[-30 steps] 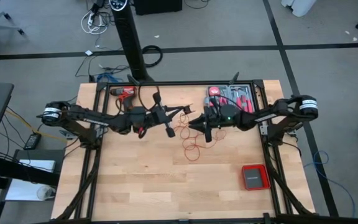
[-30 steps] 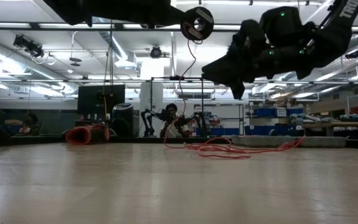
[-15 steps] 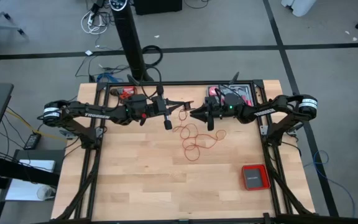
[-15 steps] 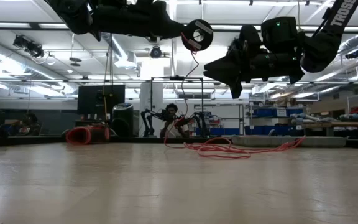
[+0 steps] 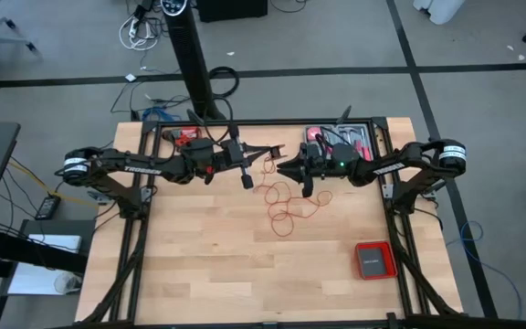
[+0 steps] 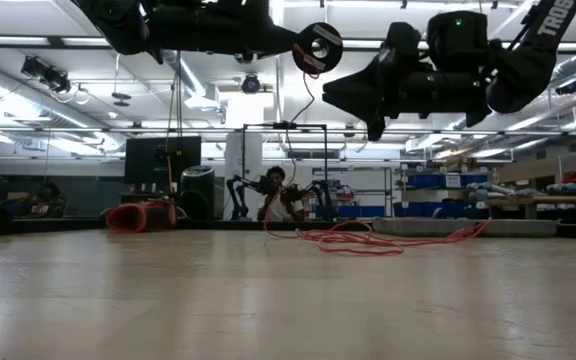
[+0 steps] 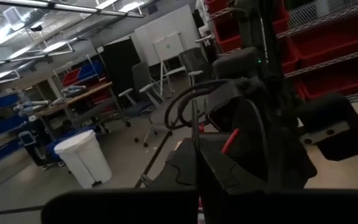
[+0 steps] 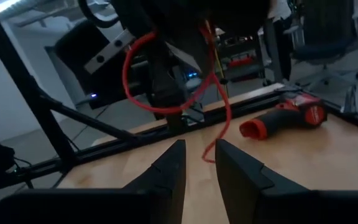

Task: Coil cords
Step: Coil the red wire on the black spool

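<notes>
Cord [image 5: 286, 206], thin and red, is spread in loose loops at centre of high view on wooden table [image 5: 199, 265]; one strand is lifted toward left gripper [image 5: 261, 155], clamped shut on cord's spool above table, upper centre. Right gripper [image 5: 281, 170] is hovered just beside it, fingers [image 8: 169, 168] parted. Red box [image 5: 373, 260] is seen lower right.

Place: I work in a robotics lab with a workshop feel.
Bench: my wooden table [image 5: 217, 265] sits in a black metal frame on a hard grey floor.
Storage: shelves of red bins [image 7: 328, 31] and blue bins [image 6: 438, 209].
Tools: a power drill [image 8: 284, 118] and a tray of hand tools [image 5: 347, 142].
Room: ceiling strip lights [image 6: 88, 140], office chairs [image 7: 145, 87], a white waste bin [image 7: 89, 158].
</notes>
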Controlling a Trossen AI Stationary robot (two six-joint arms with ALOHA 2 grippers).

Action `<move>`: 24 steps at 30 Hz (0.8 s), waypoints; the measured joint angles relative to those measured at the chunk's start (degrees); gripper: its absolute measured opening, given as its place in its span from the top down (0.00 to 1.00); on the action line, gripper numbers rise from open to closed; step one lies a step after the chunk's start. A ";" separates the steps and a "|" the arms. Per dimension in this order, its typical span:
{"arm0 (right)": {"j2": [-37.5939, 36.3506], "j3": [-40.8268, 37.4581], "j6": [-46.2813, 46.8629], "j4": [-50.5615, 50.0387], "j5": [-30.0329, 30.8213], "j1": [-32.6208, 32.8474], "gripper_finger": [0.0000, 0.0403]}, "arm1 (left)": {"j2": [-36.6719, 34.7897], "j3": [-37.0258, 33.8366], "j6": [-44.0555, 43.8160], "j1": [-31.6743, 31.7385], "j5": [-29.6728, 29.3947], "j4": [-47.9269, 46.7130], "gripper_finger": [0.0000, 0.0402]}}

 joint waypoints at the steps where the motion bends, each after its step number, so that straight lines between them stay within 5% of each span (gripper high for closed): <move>1: 0.00 0.00 -0.34 0.42 0.02 0.25 0.79 | 0.00 -0.02 -0.07 0.00 0.43 0.01 1.00; 14: 0.00 -0.01 -17.31 0.58 5.59 7.22 0.82 | 0.17 -0.02 -2.74 -0.07 -2.22 -0.75 1.00; 24: -1.23 -0.02 -38.32 -6.99 22.36 12.38 0.82 | 0.17 -0.04 -7.20 -0.07 -7.20 -0.78 1.00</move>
